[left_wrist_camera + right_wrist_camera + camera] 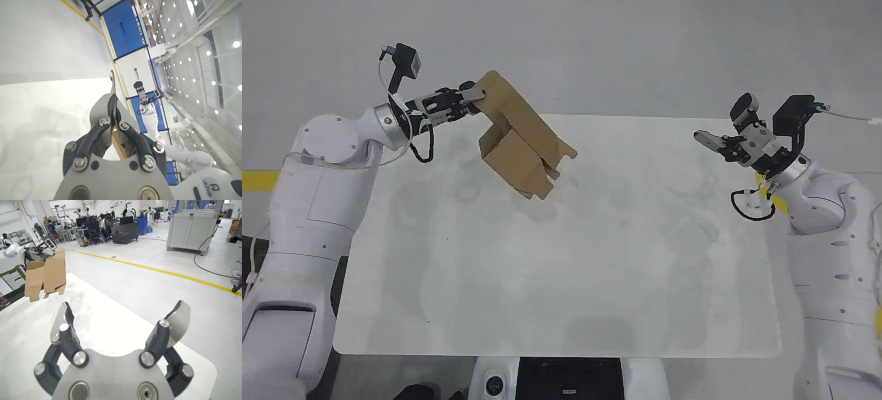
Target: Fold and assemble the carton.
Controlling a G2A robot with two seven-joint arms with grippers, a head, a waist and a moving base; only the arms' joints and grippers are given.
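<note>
left gripper (113,103): clamped on 1 edge of carton (524,148) | carton: part-opened, flaps loose, hanging over far-left of table (642,290) | right gripper (122,306): wide, holding nothing, far right, well apart from carton | risk: thin 1-edge pinch, so the carton may swing or slip.

Seen from above, the carton (514,148) covers the table (592,280) beneath it, but its lower flaps hang clear of the top. The left gripper (480,95) pinches its far-left edge, and the exact hold is lost behind the cardboard. From that wrist the carton shows only edge-on, its panels hidden.
</note>
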